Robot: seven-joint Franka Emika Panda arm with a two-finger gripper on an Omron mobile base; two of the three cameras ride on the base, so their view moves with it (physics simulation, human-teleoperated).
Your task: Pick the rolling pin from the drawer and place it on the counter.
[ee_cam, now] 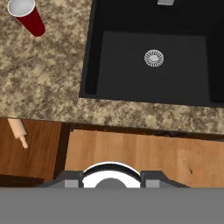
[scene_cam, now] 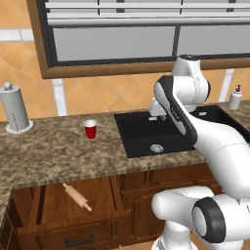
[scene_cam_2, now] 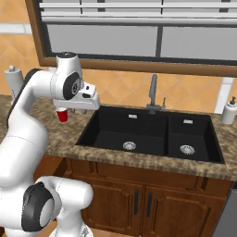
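Note:
The rolling pin [scene_cam: 76, 196], a small tan wooden cylinder with thin handles, lies slanted on the plank bottom of the pulled-out drawer [scene_cam: 100, 197] under the counter [scene_cam: 53, 154]. In the hand view one end of the rolling pin [ee_cam: 17, 131] peeks in at the left edge, inside the drawer [ee_cam: 41, 151]. My gripper [scene_cam_2: 79, 111] hangs high over the counter's front edge beside the sink, well right of and above the pin. It looks open, with nothing between its fingers. In the left base view the gripper [scene_cam: 157, 112] is partly hidden behind the arm.
A red cup [scene_cam: 90, 130] stands on the counter left of the black sink [scene_cam: 156, 134]. A paper towel holder [scene_cam: 14, 110] stands at the far left, a soap dispenser [scene_cam: 236, 97] at the far right. The faucet [scene_cam_2: 152, 95] rises behind the sink.

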